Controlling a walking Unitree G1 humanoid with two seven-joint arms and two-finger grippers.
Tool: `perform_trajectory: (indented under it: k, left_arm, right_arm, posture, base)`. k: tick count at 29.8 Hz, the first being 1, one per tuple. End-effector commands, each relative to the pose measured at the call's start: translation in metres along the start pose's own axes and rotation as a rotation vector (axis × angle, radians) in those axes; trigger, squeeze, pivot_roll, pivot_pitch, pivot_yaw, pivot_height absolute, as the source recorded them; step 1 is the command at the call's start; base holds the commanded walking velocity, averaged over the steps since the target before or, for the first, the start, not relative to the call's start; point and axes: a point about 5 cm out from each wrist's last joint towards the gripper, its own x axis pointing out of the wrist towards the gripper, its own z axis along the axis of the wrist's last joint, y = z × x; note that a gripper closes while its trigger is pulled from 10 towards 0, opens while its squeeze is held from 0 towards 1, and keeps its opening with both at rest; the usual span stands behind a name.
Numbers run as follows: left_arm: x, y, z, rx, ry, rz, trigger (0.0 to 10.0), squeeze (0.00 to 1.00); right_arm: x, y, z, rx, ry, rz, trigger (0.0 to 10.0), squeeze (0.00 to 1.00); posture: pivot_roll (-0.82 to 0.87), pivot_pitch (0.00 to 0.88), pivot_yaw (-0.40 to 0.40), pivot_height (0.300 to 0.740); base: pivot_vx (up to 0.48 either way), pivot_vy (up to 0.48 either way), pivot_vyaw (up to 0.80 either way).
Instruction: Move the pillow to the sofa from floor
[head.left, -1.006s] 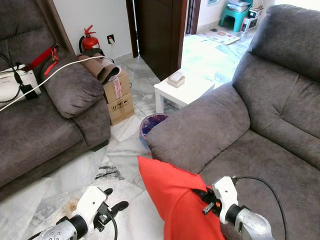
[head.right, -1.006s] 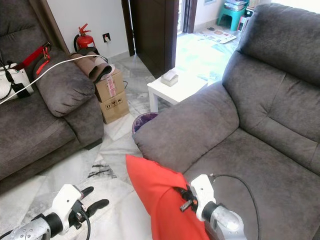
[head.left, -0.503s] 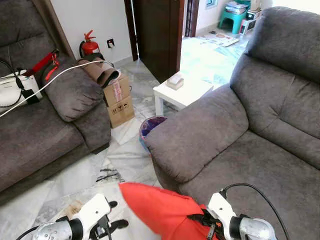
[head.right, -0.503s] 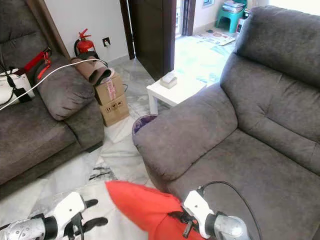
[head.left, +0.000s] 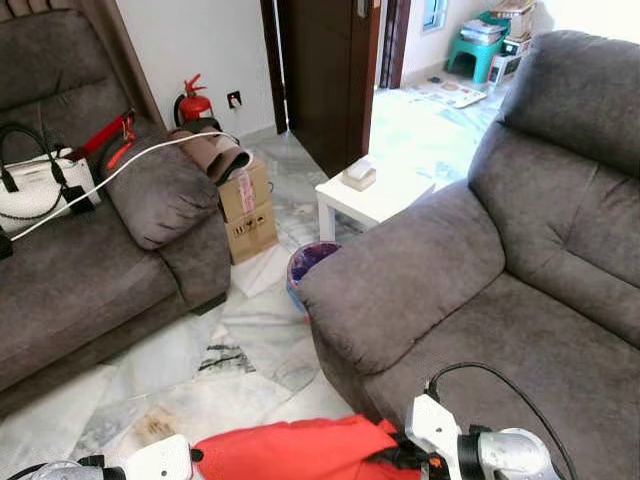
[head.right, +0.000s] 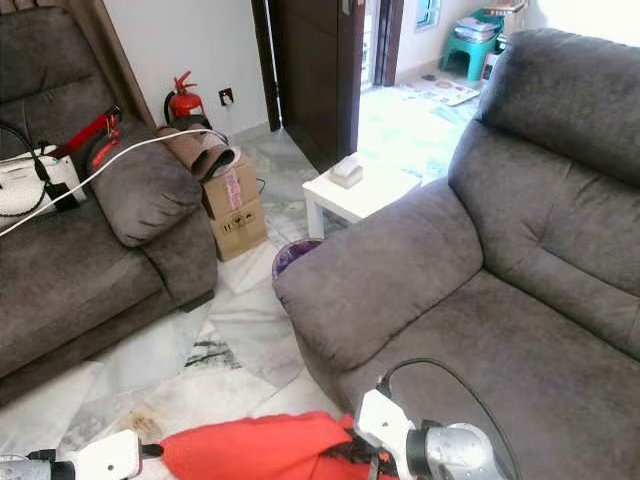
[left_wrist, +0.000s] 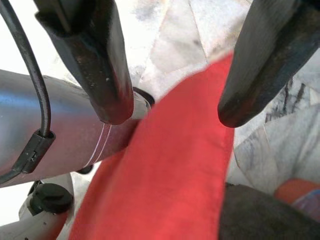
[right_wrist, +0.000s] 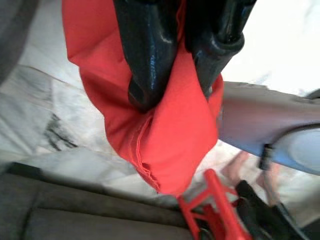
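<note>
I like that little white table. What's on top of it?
A small box sits on the white table. What is inside the box cannot be seen.

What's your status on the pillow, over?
Right pincer shut on red pillow. Left pincer open around its edge. Pillow low beside sofa, not yet on it.

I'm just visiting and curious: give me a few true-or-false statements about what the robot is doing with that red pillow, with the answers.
1. The right gripper is pinching the red pillow. True.
2. The pillow already lies on the sofa seat. False: it hangs low beside the sofa, over the floor.
3. The left gripper is open, one finger on each side of the pillow's edge. True.
4. A blue fire extinguisher stands by the wall. False: the extinguisher is red.
5. A small white table stands beside the sofa's armrest. True.
</note>
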Motion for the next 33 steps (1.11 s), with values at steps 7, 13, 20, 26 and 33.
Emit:
perform_trajectory:
  k: [7, 13, 20, 26, 33]
  left_arm:
    - [-0.002, -0.003, -0.009, 0.052, 0.028, -0.045, 10.0, 1.00]
    - [-0.001, -0.004, -0.018, 0.074, 0.056, -0.064, 10.0, 1.00]
    - [0.000, 0.003, -0.018, 0.125, 0.058, -0.047, 10.0, 1.00]
    - [0.003, 0.004, -0.019, 0.136, 0.060, -0.034, 10.0, 1.00]
    - [0.007, 0.011, -0.017, 0.141, 0.060, 0.018, 10.0, 1.00]
  right_arm:
    - [-0.004, 0.006, 0.037, -0.124, -0.096, 0.111, 10.0, 0.00]
    - [-0.005, 0.012, 0.046, -0.143, -0.091, 0.159, 10.0, 0.00]
    - [-0.007, 0.016, 0.052, -0.144, -0.096, 0.185, 10.0, 0.00]
    - [-0.008, 0.019, 0.055, -0.149, -0.098, 0.207, 10.0, 0.00]
    - [-0.008, 0.024, 0.054, -0.147, -0.090, 0.237, 10.0, 0.00]
  posture:
    - [0.07, 0.063, 0.067, 0.740]
    - [0.07, 0.057, 0.064, 0.740]
    - [0.07, 0.050, 0.059, 0.740]
    - [0.06, 0.056, 0.054, 0.740]
    - [0.06, 0.066, 0.048, 0.740]
  base:
    - [0.000, 0.000, 0.00]
    - [0.000, 0.000, 0.00]
    - [0.000, 0.000, 0.00]
    - [0.000, 0.000, 0.00]
    - [0.000, 0.000, 0.00]
